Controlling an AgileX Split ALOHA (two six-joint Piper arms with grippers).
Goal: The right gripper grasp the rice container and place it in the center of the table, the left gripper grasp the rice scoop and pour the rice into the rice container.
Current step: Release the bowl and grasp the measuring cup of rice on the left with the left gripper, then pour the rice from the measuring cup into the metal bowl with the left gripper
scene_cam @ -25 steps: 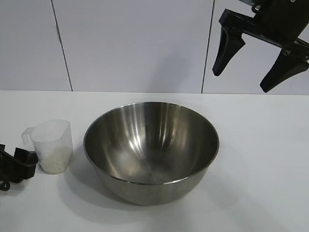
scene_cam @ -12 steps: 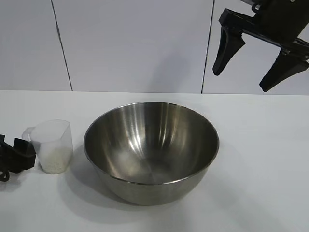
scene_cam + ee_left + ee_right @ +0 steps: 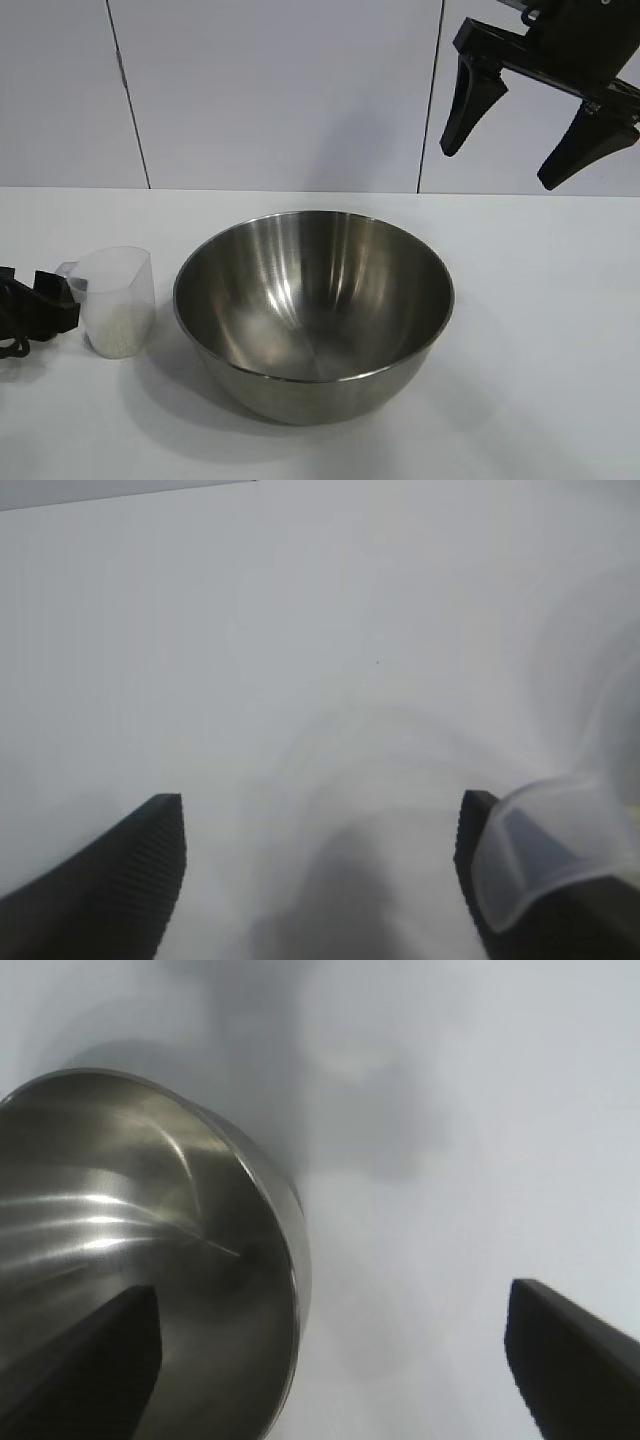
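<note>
The left gripper (image 3: 45,300) sits at the exterior view's left edge, low over the tabletop (image 3: 540,330), just beside the rice scoop (image 3: 115,300). In the left wrist view its jaws stand wide apart, and the scoop's tab handle (image 3: 545,845) lies against one finger (image 3: 480,870) while the other finger (image 3: 120,870) is well clear — no clamp on the handle is visible. The scoop stands upright on the tabletop, its handle turned toward the left gripper, with a modest layer of rice (image 3: 118,328) in its bottom. It is just beside the rice container (image 3: 313,310) at the container's left, with a narrow gap between them.

The rice container rests upright near the middle of the tabletop, its interior bare steel with no grains visible. The right gripper (image 3: 530,125) hangs high at the upper right of the exterior view, well above and apart from the container, pointing downward, jaws spread wide and holding nothing. The right wrist view shows the container's interior below one finger (image 3: 90,1360), the other finger (image 3: 570,1350) over bare tabletop.
</note>
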